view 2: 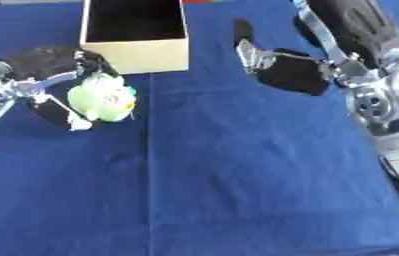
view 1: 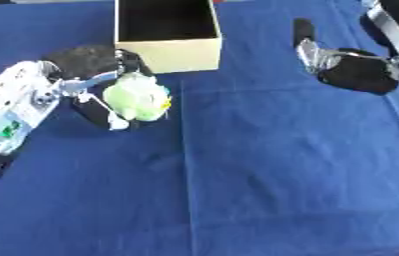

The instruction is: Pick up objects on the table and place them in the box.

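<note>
- At about 12 o'clock on the blue-covered desk (view 1: 264, 170), an open cream box (view 1: 169, 54) with a dark inside, standing upright
- Just in front of the box's front left corner, toward 6 o'clock, a pale green rounded object (view 1: 137, 98) with a touch of yellow on one side
- Around that green object, the left robot hand (view 1: 106, 102), black palm behind it, fingers and thumb curled about it from above and below, pinching it
- Cannot tell whether the green object rests on the cloth or sits slightly lifted
- Coming in from 9 o'clock, the silver and white left forearm (view 1: 14, 102), with a small green patch low on it
- Near 2 o'clock, well apart from the box, the right robot hand (view 2: 286, 70), black palm facing down, one dark finger pointing toward 12 o'clock, fingers straight and relaxed, holding nothing
- Entering from the upper right corner, the right arm (view 2: 364, 80), black and silver
</note>
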Motion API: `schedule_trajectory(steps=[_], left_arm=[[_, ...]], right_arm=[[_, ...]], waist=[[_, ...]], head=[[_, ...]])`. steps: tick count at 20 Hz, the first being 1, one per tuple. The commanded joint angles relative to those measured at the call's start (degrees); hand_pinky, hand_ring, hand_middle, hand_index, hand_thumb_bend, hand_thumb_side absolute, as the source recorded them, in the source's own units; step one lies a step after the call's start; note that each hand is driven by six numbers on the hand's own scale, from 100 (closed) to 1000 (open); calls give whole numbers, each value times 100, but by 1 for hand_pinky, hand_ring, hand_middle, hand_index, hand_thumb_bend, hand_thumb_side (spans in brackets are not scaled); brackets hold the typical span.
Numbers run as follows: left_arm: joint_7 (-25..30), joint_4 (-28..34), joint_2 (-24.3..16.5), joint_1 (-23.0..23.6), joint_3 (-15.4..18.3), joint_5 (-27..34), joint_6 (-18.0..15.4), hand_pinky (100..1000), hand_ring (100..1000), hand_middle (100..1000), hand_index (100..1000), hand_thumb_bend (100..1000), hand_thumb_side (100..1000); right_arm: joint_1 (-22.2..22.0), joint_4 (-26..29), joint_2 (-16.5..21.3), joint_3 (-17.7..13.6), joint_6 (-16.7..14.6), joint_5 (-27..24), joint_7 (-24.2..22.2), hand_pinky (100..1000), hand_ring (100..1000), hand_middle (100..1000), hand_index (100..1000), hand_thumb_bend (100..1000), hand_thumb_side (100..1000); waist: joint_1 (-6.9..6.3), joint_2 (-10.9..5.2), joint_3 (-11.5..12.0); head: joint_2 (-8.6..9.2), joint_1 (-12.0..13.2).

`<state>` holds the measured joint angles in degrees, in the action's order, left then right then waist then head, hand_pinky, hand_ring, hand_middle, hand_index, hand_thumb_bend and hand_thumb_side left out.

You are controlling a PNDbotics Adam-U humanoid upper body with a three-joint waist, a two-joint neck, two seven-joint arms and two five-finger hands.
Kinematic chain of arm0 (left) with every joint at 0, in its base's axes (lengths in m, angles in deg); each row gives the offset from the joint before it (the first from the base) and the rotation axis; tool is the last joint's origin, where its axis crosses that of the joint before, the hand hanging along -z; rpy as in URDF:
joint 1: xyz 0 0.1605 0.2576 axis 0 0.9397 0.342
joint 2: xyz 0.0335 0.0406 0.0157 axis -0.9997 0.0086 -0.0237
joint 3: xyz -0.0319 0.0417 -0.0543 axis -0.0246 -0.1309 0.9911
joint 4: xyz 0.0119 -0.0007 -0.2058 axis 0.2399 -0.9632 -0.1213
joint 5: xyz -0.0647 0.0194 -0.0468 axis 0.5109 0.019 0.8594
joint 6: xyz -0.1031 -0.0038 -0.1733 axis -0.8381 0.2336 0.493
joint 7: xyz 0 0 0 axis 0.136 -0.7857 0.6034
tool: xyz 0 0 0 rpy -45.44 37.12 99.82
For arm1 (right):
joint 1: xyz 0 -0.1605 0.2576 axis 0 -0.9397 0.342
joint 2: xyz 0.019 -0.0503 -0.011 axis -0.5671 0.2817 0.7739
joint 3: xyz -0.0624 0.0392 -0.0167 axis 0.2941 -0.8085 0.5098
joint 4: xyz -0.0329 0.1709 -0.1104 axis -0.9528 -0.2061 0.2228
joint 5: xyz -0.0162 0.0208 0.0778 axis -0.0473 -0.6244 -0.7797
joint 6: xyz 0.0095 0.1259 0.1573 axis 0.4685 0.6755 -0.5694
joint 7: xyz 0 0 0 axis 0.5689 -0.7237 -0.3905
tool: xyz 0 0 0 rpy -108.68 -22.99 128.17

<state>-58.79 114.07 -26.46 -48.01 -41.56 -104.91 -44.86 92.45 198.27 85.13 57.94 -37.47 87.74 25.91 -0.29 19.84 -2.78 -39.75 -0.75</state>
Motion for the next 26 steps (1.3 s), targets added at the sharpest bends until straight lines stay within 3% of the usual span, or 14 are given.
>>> schedule_trajectory(steps=[1,3,6,8,18,26], left_arm=[[43,-14,-42,-116,23,19,-17,575,763,719,814,349,309],[77,-23,-29,-118,23,73,-9,542,738,698,789,300,305],[68,-2,-19,-120,39,151,25,495,698,666,761,144,291],[29,25,-15,-125,52,131,50,473,677,657,754,100,291],[-117,576,-205,-91,155,-10,96,492,666,657,746,100,322],[-298,1208,-449,-202,475,226,7,498,667,659,743,100,335]], right_arm=[[52,96,71,-86,6,-64,52,938,838,779,864,100,677],[47,96,68,-91,8,-69,65,938,838,779,865,100,677],[34,96,62,-96,11,-74,79,938,838,778,865,100,676],[25,96,57,-104,12,-76,89,938,837,778,865,100,676],[-2,96,45,-130,7,-26,89,938,839,779,863,100,667],[-5,96,12,-129,-24,22,77,938,839,779,862,100,662]], waist=[[-8,-89,-7],[-10,-84,-9],[-7,-83,-11],[-3,-85,-14],[-15,-162,18],[-44,-218,52]], head=[[32,-20],[27,-22],[25,-30],[29,-31],[7,-52],[27,-75]])
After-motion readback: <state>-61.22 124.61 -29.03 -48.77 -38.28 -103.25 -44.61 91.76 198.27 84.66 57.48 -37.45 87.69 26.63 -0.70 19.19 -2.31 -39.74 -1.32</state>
